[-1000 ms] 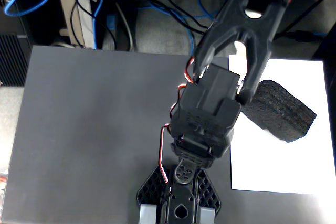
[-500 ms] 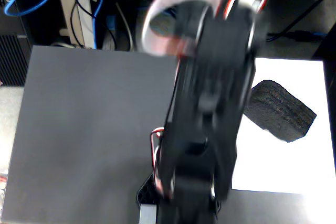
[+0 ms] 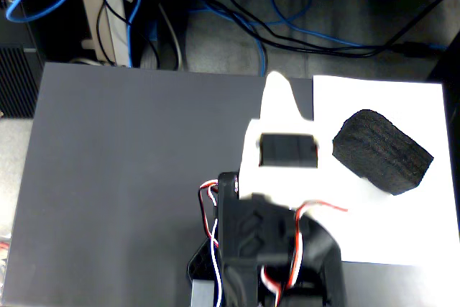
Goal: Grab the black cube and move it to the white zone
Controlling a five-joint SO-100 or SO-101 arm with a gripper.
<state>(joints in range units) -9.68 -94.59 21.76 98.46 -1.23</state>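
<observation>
The black cube [image 3: 382, 152], an oblong block of ridged black foam, lies on the white zone [image 3: 402, 228], a sheet of paper on the right side of the table. My gripper [image 3: 282, 93] is white and points toward the far table edge, just left of the paper's left edge. It holds nothing and stands a short way left of the block, apart from it. Only one pointed white finger [image 3: 277, 95] shows clearly. The rest blends into the white paper, so I cannot tell how the jaws stand.
The dark grey tabletop [image 3: 129, 177] spreads to the left of the arm. The black arm body with red and white wires [image 3: 259, 249] fills the lower middle. Beyond the far table edge are blue and black cables [image 3: 287, 30] on the floor.
</observation>
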